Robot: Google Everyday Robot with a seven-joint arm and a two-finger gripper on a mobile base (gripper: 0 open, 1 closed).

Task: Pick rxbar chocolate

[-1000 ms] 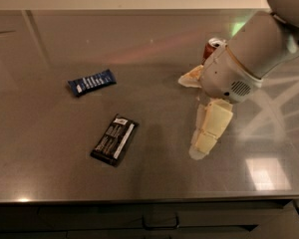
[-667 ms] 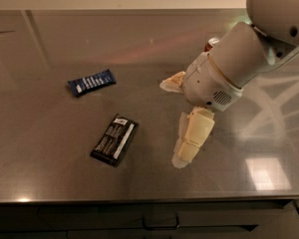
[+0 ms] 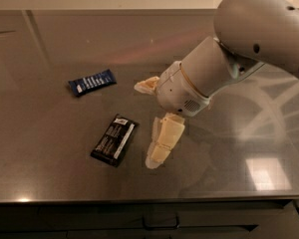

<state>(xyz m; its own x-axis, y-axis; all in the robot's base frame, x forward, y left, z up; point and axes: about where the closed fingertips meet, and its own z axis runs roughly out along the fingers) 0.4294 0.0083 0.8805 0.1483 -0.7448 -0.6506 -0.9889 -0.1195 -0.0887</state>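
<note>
The rxbar chocolate (image 3: 114, 139) is a flat black wrapper with white text. It lies on the steel table, left of centre and near the front. My gripper (image 3: 145, 124) hangs just to the right of it, above the table. Its cream fingers are spread wide: one finger (image 3: 162, 142) points down towards the front edge, the other (image 3: 147, 84) sticks out to the left further back. Nothing is between them. The gripper does not touch the bar.
A smaller blue bar wrapper (image 3: 92, 82) lies further back and to the left. My white arm (image 3: 239, 49) covers the right back part of the steel table (image 3: 50, 173). The table's front edge runs along the bottom.
My arm and gripper have moved left, towards the black bar. A red can seen behind the arm earlier is now hidden. Both bars lie as before.
</note>
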